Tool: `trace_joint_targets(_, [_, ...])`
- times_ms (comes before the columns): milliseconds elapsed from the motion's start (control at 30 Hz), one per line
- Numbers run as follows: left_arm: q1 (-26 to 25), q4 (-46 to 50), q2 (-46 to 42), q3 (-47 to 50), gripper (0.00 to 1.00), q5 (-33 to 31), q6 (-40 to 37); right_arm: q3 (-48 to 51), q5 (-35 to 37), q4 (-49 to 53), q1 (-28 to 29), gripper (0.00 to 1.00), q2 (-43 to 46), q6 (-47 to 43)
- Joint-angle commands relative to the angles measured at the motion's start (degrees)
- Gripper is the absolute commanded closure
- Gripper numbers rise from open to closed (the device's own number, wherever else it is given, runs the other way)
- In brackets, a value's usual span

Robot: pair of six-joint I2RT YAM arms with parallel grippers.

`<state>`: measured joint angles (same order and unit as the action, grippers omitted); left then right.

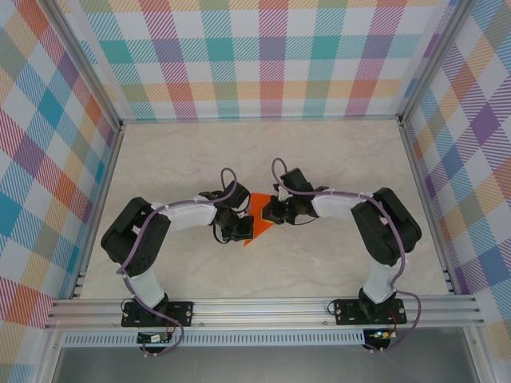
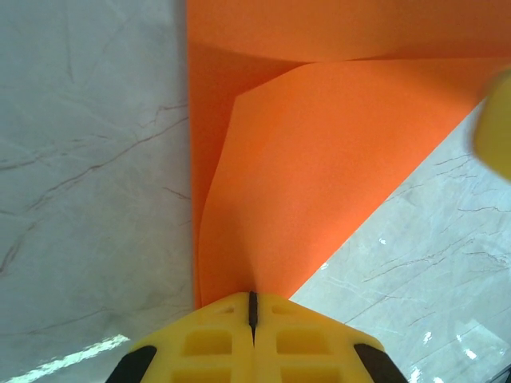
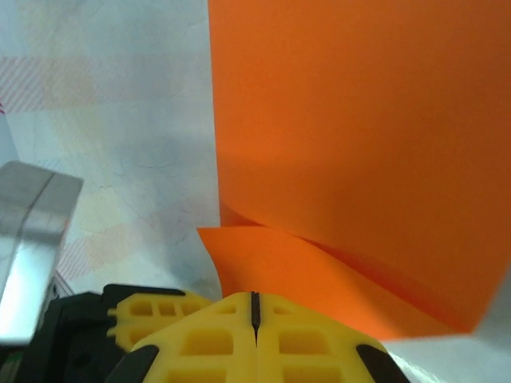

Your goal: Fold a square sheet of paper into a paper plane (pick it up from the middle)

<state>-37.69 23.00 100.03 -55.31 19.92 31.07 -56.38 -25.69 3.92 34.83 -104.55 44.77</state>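
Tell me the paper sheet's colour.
The paper sheet is plain bright orange, clearest in the left wrist view.

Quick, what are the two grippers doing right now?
Left gripper: closed, holding the paper.
Right gripper: closed, moving over the paper.

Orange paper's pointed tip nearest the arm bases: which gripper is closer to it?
Left. The left gripper pinches the orange paper just beside that tip; the right gripper moves over its folded edge, farther from the bases.
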Motion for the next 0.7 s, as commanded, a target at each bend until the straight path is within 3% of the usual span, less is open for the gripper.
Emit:
trace_joint_targets(0, [0.60,2.70,-0.15,0.11,1.00,-1.21,-0.62,-2.39,-1.40,1.14,0.76,1.00,-3.35,0.56])
trace_joint_targets(167, [0.60,-0.30,-2.51,-0.33,1.00,0.26,2.57,-2.17,0.91,3.37,0.85,1.00,-5.37,0.50])
trace_joint_targets(400, [0.60,-13.40,-5.92,2.28,0.98,1.60,11.78,-0.68,2.93,4.31,0.81,1.00,-5.93,0.49])
trace_joint_targets(667, [0.67,-16.08,-0.46,2.23,0.96,4.02,11.46,-1.10,3.68,6.03,0.85,1.00,-6.79,0.27])
